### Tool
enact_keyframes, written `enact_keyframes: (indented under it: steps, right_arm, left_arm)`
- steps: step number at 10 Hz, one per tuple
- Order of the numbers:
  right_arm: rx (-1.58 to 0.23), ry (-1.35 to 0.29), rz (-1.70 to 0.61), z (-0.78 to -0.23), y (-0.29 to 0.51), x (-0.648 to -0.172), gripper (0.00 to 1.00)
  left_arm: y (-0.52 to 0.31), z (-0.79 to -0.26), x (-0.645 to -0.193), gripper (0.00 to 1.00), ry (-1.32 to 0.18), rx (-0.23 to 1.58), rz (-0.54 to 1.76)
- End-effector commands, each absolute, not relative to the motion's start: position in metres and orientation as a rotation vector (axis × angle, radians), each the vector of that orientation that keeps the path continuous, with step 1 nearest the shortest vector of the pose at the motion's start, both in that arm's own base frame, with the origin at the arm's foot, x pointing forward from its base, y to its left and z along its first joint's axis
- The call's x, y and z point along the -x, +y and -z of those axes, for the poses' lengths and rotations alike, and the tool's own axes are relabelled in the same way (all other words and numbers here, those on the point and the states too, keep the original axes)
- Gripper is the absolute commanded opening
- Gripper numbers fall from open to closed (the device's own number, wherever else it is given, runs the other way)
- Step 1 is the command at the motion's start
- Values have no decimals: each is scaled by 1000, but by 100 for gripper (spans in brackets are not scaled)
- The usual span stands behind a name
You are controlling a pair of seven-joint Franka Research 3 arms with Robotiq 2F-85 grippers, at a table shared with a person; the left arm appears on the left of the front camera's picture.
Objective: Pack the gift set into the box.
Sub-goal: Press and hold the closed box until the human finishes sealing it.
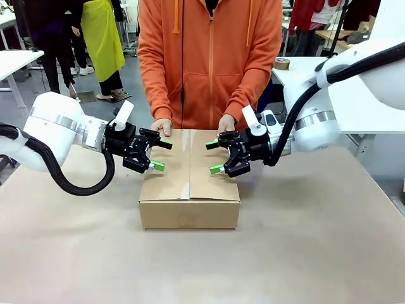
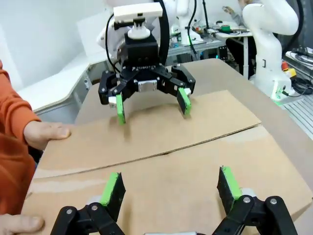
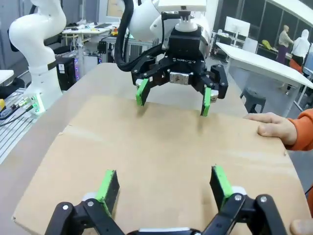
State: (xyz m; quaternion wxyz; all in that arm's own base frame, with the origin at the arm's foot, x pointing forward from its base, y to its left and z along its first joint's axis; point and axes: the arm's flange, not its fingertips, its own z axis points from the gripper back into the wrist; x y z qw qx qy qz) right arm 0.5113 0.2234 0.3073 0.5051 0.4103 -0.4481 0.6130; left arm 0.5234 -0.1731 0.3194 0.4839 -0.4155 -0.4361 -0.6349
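Note:
The box (image 1: pixel 190 190) is a brown cardboard carton at the table's middle, its top flaps folded shut with a tape seam down the centre. A person in an orange hoodie presses both hands (image 1: pixel 163 125) (image 1: pixel 226 122) on its far edge. My left gripper (image 1: pixel 161 155) hovers open over the carton's left side. My right gripper (image 1: pixel 214 157) hovers open over its right side, facing the left one. In the left wrist view, my left gripper (image 2: pixel 171 183) is just above the box (image 2: pixel 161 137), with the right gripper (image 2: pixel 151 105) opposite. In the right wrist view, my right gripper (image 3: pixel 164 180) is low over the box (image 3: pixel 156 142), facing the left gripper (image 3: pixel 173 98). The gift set is hidden.
The beige table (image 1: pixel 304 240) has free room in front of and beside the carton. A tape roll (image 1: pixel 281 63) lies on a white table behind the person. The person's hand (image 3: pixel 271 127) rests on the flap edge close to my grippers.

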Motion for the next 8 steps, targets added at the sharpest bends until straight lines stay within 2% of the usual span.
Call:
enact_keyframes:
  steps: [1, 2, 4, 6, 7, 8]
  right_arm:
    - [-957, -1025, -1453, -306, 232, -517, 100]
    - [-918, -1001, -1404, -303, 232, -521, 100]
    - [-966, -929, -1350, -296, 232, -526, 100]
    - [-975, -892, -1305, -291, 229, -528, 100]
    - [-977, -960, -1346, -297, 226, -518, 100]
    - [-977, -960, -1346, -297, 226, -518, 100]
  left_arm:
    - [-179, -315, -528, 100, -1039, 986, 1524]
    - [-178, -312, -528, 100, -1036, 979, 1519]
    - [-177, -309, -529, 100, -1022, 962, 1502]
    - [-178, -300, -534, 100, -931, 928, 1503]
    - [-178, -297, -536, 100, -906, 925, 1505]
    - [-173, -305, -529, 100, -997, 957, 1504]
